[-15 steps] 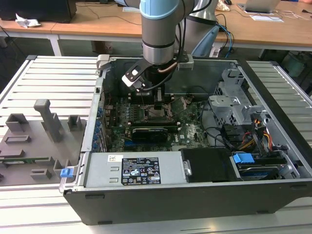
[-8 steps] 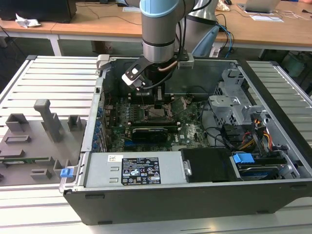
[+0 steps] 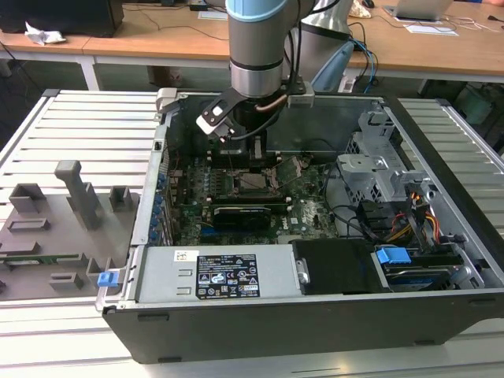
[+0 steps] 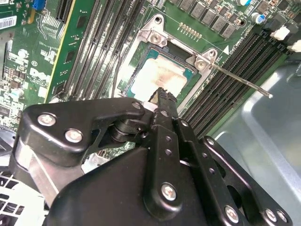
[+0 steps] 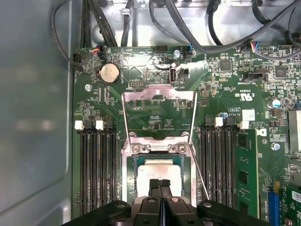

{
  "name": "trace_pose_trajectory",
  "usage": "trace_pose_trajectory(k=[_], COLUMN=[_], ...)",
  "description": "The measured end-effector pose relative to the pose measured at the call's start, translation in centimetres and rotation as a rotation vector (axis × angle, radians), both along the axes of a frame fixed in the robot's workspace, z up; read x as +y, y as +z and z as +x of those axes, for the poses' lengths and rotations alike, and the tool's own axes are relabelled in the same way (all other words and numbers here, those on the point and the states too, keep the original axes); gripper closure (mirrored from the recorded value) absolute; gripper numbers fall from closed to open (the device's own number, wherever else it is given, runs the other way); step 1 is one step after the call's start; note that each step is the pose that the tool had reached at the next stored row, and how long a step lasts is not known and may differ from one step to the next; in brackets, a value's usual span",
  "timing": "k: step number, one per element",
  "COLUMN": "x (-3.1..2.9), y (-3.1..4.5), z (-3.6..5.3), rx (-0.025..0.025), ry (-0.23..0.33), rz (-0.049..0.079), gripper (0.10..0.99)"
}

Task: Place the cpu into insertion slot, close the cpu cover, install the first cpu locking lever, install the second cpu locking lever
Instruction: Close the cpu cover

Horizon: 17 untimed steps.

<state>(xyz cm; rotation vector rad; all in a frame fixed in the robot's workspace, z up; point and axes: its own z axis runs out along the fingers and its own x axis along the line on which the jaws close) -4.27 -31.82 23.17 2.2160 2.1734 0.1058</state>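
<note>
The cpu (image 5: 157, 168) (image 4: 162, 75), a silver-topped square chip, lies in the insertion slot (image 5: 129, 162) (image 4: 155, 35) on the green motherboard (image 3: 307, 209). The cpu cover (image 5: 159, 96), a silvery frame with a large window, is swung open and lies back on the board beyond the slot. My gripper (image 5: 160, 182) (image 4: 162, 93) hovers just over the chip's near edge, its two black fingers pressed together with nothing between them. A thin wire locking lever (image 5: 200, 176) (image 4: 240, 80) stands free beside the slot. In the exterior view the gripper (image 3: 252, 161) hangs inside the open computer case.
Black memory slots (image 5: 96, 169) (image 5: 218, 160) flank the slot on both sides. Cables (image 5: 188, 28) cross the board's far edge. The case holds a grey power supply (image 3: 220, 272) and a drive cage (image 3: 378, 157). A grey fixture tray (image 3: 55, 228) sits at the exterior view's left.
</note>
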Motion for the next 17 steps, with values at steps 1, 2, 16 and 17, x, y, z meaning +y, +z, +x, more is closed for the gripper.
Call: trace_pose_trajectory(k=[1, 2, 16, 17], x=[0.00, 0.00, -0.18, -0.19], y=[0.12, 0.22, 1.34, 1.35], z=[0.00, 0.00, -0.02, -0.02], rx=[0.0001, 0.0000, -0.0001, 0.0000], ry=[0.000, 0.000, 0.000, 0.000], rz=[0.000, 0.000, -0.001, -0.001], gripper=[0.980, 0.980, 0.980, 0.980])
